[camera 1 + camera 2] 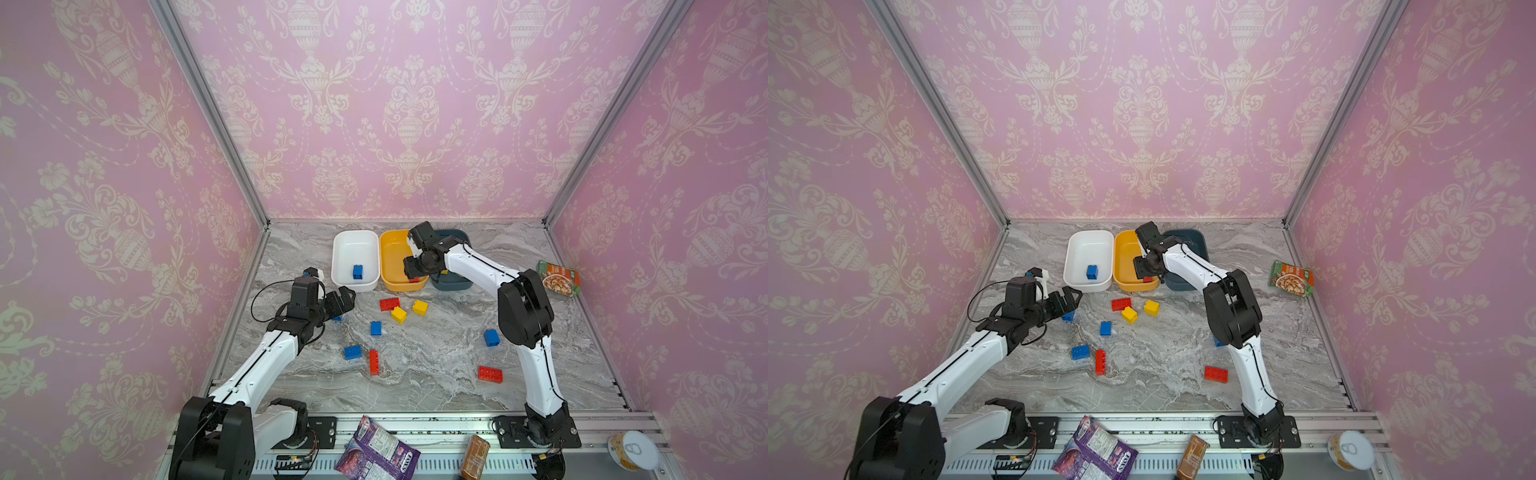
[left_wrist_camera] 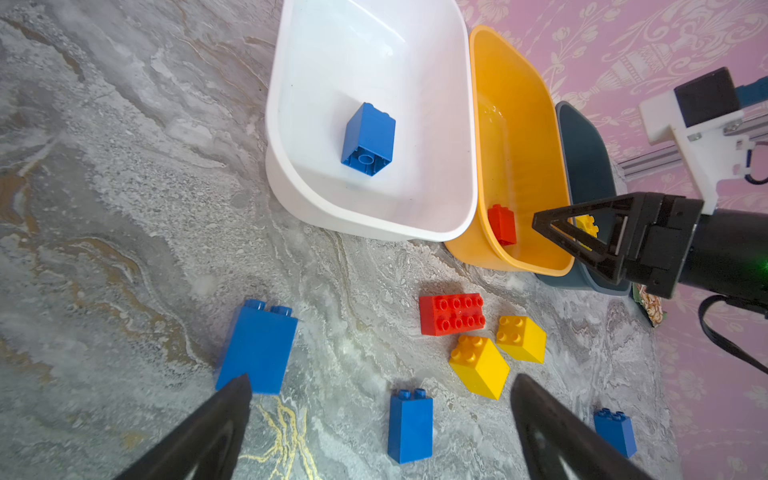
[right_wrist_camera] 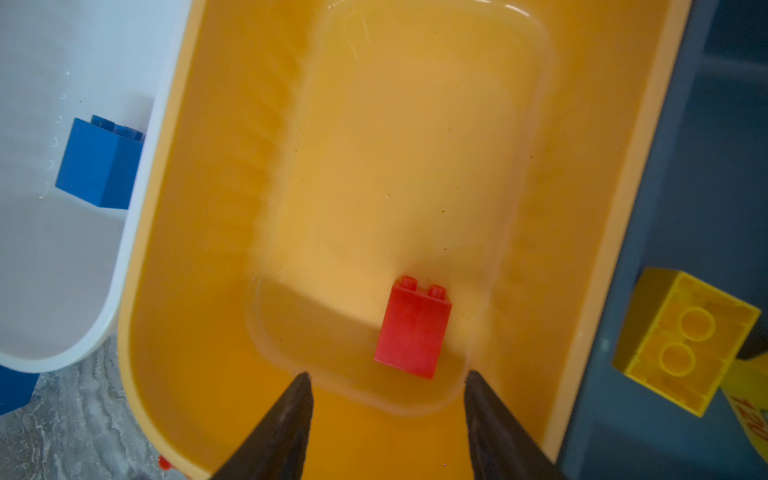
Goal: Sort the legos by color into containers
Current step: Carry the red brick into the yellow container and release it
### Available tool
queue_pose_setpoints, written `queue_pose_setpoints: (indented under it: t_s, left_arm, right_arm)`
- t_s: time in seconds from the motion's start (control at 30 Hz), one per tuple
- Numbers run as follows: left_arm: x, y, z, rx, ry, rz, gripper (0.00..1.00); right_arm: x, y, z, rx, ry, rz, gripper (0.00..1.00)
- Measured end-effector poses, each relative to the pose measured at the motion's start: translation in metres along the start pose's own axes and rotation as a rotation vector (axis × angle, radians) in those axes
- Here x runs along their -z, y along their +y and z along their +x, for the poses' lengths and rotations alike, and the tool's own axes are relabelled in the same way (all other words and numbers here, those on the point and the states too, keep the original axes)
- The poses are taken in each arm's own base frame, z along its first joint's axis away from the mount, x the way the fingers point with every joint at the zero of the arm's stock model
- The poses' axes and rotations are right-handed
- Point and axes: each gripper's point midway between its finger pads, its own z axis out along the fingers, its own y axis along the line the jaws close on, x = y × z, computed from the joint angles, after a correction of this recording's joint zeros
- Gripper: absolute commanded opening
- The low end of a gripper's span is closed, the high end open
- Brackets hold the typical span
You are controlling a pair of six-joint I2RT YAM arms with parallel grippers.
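1. The right tool [image 3: 388,375] hangs low inside the yellow-orange tub [image 3: 208,249], jaws parted and gripping nothing. The red brick [image 3: 413,332] lies loose on the tub floor just ahead of the tips. Pulling out at a slant could hook the near wall and drag or tip the tub.
2. The white tub [image 2: 374,62] holds a blue brick [image 2: 369,139], and the dark teal tub [image 2: 586,158] holds a yellow brick [image 3: 685,340]. No brick's colour matches its tub, so a yellow brick could wrongly be dropped in with the red.
3. The left tool [image 2: 380,376] is spread wide and empty above the worktop [image 2: 124,208]. The nearest loose blue brick [image 2: 257,349] sits well below the fingertips, so closing now would likely catch only air.
4. The long red brick [image 2: 452,313] and two yellow bricks [image 2: 480,365] crowd together, so a grab there may catch two colours.
5. Both arms work close to the tubs, so reaching in together risks a collision
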Motion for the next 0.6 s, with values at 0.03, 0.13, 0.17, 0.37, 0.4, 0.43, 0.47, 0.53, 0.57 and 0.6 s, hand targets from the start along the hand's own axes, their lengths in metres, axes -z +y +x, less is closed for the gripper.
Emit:
queue_pose_setpoints:
  t_s: [0.03, 0.13, 0.17, 0.37, 0.4, 0.43, 0.47, 0.53, 0.57, 0.6]
  left_arm:
    - [0.0, 0.0, 0.0, 0.0, 0.0, 0.0, 0.99]
    - [0.0, 0.001, 0.001, 0.001, 0.005, -0.003, 0.99]
    - [0.0, 0.001, 0.001, 0.001, 0.006, -0.004, 0.99]
    - [0.0, 0.003, 0.004, 0.004, 0.017, -0.012, 0.99]
    - [0.0, 0.003, 0.005, 0.005, 0.02, -0.014, 0.99]
    - [0.0, 0.004, 0.006, 0.006, 0.025, -0.018, 0.99]
    - [0.0, 0.005, 0.007, 0.007, 0.03, -0.022, 0.99]
    - [0.001, 0.007, 0.009, 0.002, 0.039, -0.033, 0.99]
    - [0.001, 0.008, 0.01, 0.0, 0.045, -0.039, 0.99]
    - [0.002, 0.009, 0.011, -0.004, 0.051, -0.046, 0.99]
  right_arm:
    - [0.0, 0.0, -0.001, 0.0, -0.002, 0.0, 0.6]
    - [0.0, 0.0, -0.001, 0.0, -0.002, -0.001, 0.61]
    - [0.0, 0.0, -0.001, 0.0, -0.002, 0.0, 0.61]
    - [0.001, 0.001, -0.001, 0.0, -0.004, -0.001, 0.61]
    - [0.002, 0.001, -0.001, 0.001, -0.005, -0.002, 0.61]
    - [0.003, 0.001, -0.002, 0.001, -0.007, -0.003, 0.62]
    - [0.005, 0.002, -0.001, 0.002, -0.007, -0.004, 0.62]
    - [0.01, 0.003, 0.0, 0.001, -0.01, -0.012, 0.65]
    - [0.015, 0.003, 0.0, 0.002, -0.012, -0.016, 0.65]
    - [0.02, 0.004, 0.001, 0.002, -0.014, -0.024, 0.67]
